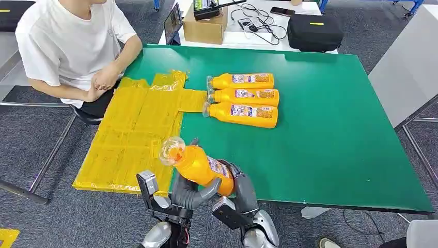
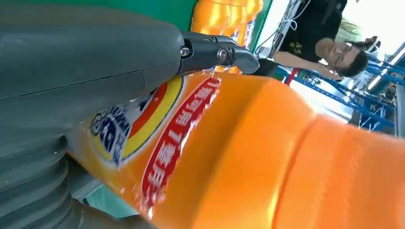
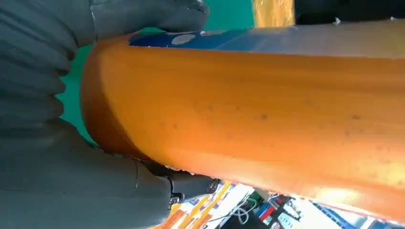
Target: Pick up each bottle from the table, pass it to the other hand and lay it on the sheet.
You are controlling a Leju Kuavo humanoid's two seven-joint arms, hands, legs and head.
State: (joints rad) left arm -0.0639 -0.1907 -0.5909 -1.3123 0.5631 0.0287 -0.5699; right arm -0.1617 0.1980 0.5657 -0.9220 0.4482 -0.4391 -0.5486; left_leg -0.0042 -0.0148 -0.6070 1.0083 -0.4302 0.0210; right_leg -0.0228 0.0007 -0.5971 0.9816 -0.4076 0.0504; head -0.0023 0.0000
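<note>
**Bottle held over the table's near edge**

The orange bottle [image 1: 199,164] hung tilted above the green table [image 1: 330,144], the right hand wrapped round it and the left hand [image 1: 188,194] open beside it. Three more bottles [image 1: 245,98] lay by the yellow sheet [image 1: 131,139]. A seated person [image 1: 72,46] waited; grey carpet lay beneath.

Both silver arms rise from below, close together. The right hand [image 1: 238,182] grips one orange bottle [image 1: 199,165], the left hand open beside it.
</note>
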